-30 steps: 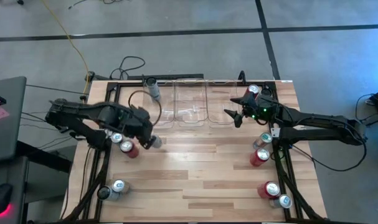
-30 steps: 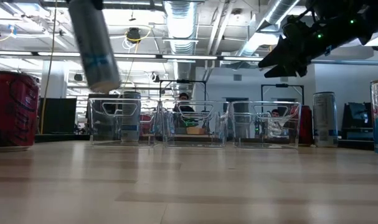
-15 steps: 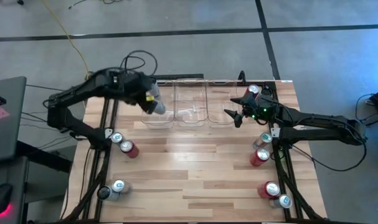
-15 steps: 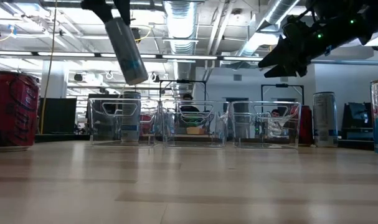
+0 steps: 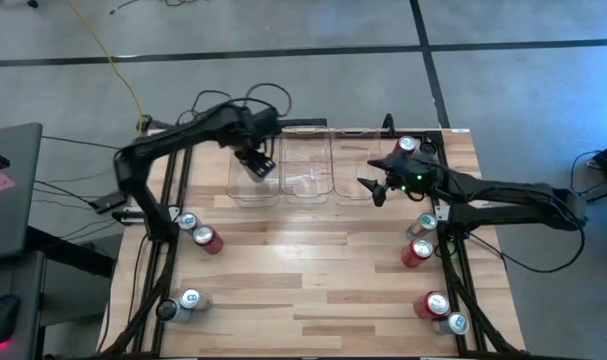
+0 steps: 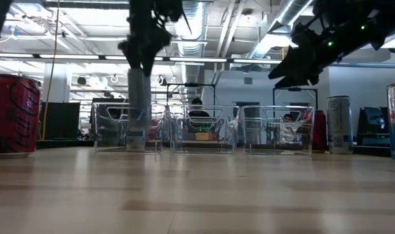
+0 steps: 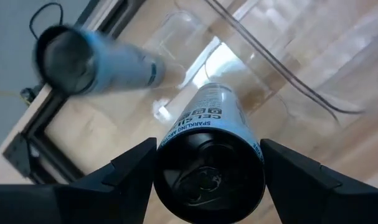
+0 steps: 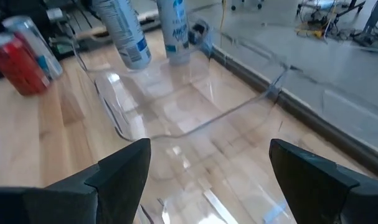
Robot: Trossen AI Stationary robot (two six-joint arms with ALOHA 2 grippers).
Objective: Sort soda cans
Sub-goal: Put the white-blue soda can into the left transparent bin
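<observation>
Releasing too early could tip the silver-blue can clenched in the left gripper against the left bin's standing can at its 12 o'clock end, while the right gripper hovers released.

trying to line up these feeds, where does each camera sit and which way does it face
High view: above the table, looking straight down; both arms show, the left gripper over the left bin.
Low view: at table-top height, looking level at the bins and room behind; the left arm lowers a silver-blue can.
Left wrist view: on the left wrist, looking down past its fingers at that gripped can.
Right wrist view: on the right wrist, facing the bins; the open right gripper frames it.
Shared: all four show the held can.
</observation>
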